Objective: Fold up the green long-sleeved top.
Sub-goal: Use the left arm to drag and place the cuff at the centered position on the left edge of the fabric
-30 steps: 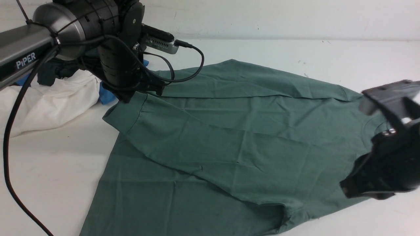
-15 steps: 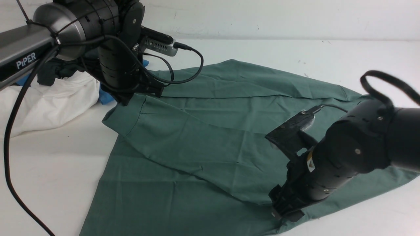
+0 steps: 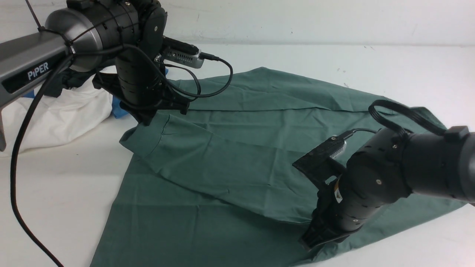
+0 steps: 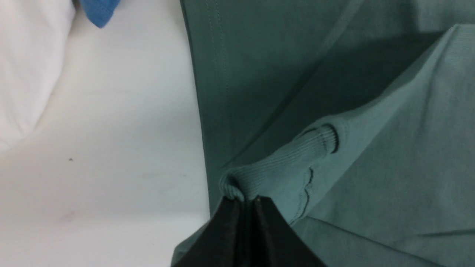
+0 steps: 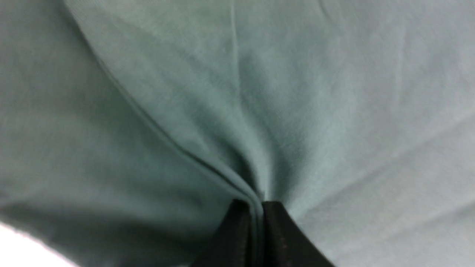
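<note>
Right pincer (image 5: 256,203), moved down from the side onto the green long-sleeved top (image 3: 241,148): clenched on a fabric fold. Left pincer (image 4: 246,200): clenched on sleeve cuff (image 4: 285,163).

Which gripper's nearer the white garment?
Left. Left gripper, pinching a cuff of the green top, is close to the white garment; right gripper grips its right side, farther off.

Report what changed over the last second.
The right claw swung in from the right, dropped onto the green top at its near side and closed on a fold. The left claw stayed shut on the sleeve cuff. The white garment did not move.
</note>
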